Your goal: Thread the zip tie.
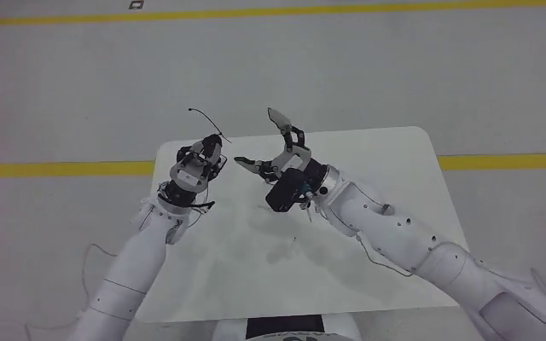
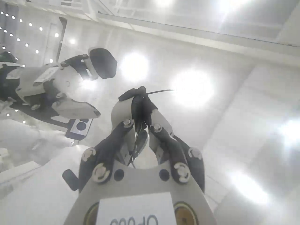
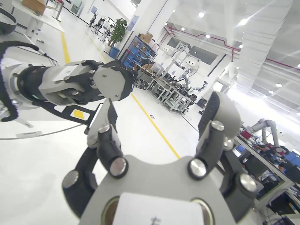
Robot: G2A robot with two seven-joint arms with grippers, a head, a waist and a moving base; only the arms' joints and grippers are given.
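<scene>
A: Left gripper [image 2: 140, 95] over the table's [image 1: 384, 170] far left corner, jaws clamped on the zip tie [image 2: 161, 91], tail poking past the far edge

B: Right gripper [image 1: 258, 139] just beside it, jaws wide apart. Threading not begun, I'd say; next it must catch that thin tail cleanly
</scene>
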